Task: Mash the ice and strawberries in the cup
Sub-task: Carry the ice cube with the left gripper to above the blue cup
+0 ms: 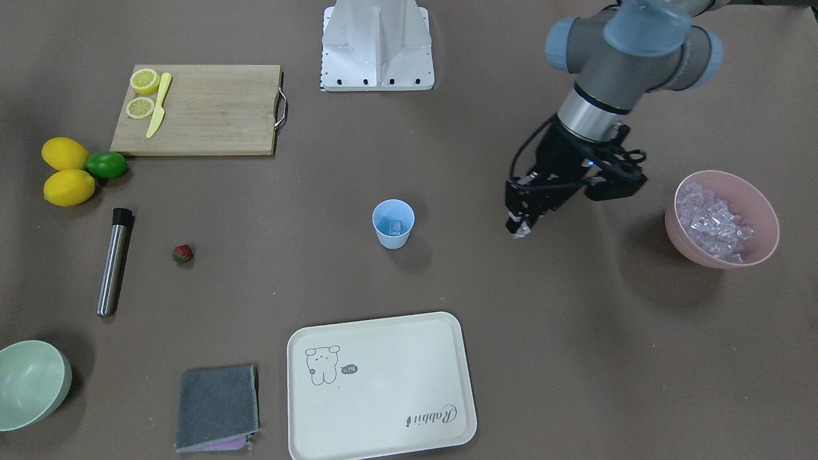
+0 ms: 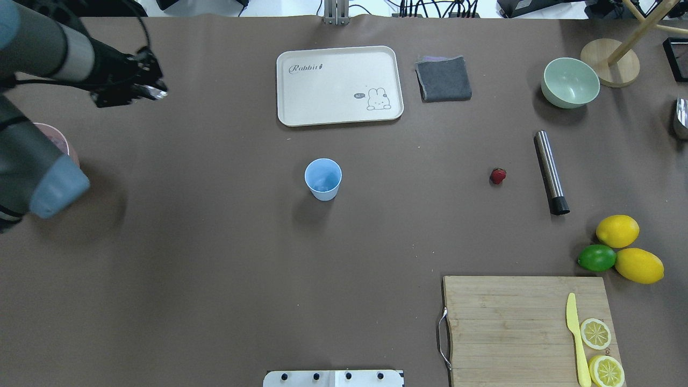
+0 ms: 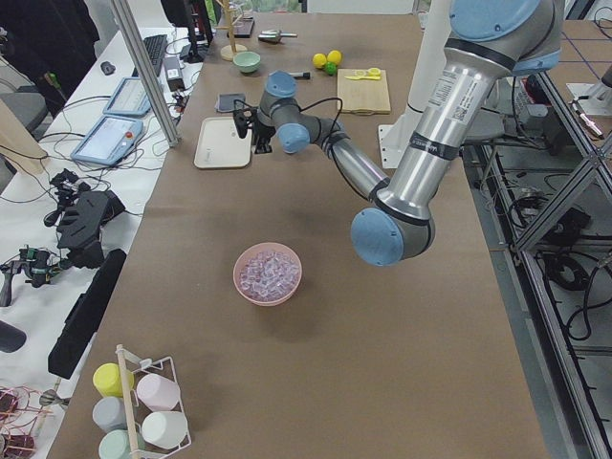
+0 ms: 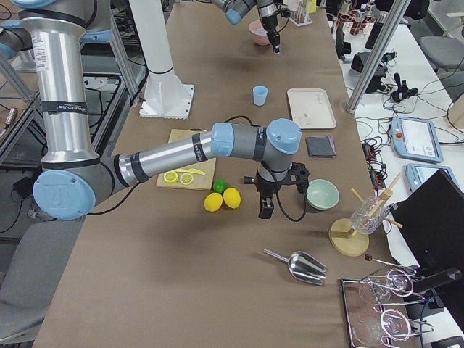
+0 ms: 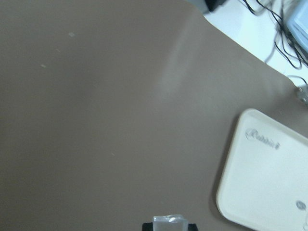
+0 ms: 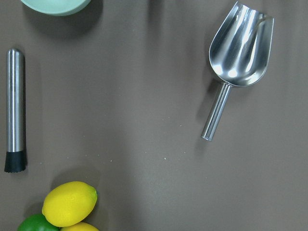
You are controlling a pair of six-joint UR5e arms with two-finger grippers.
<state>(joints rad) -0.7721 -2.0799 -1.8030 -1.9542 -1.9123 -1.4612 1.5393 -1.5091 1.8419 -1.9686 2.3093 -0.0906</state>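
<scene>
Ice cube (image 5: 169, 222) sits pinched in the left gripper (image 2: 156, 94), raised between pink bowl (image 1: 672, 230) and cup (image 2: 323, 179). The cup, mid-table, holds 1 cube (image 1: 396, 226). Further right, strawberry (image 2: 498, 176) lies near steel rod (image 2: 551, 172). Right gripper (image 4: 266, 210): opening cannot be told.

My brown table (image 1: 575, 351) carries a wooden cutting board (image 1: 211, 112) on my right, with two whole lemons (image 1: 64, 153) and a lime (image 1: 107, 165) touching just beside it. Then come a steel muddler (image 1: 114, 262), a strawberry (image 1: 183, 254) and a light-blue cup (image 1: 393, 223) near the middle. Across from me lie a cream tray (image 1: 383, 396), a grey cloth (image 1: 217, 407) and a pale green bowl (image 1: 32, 383); a pink bowl (image 1: 696, 252) stands on my left, a metal scoop (image 6: 238, 53) far right
</scene>
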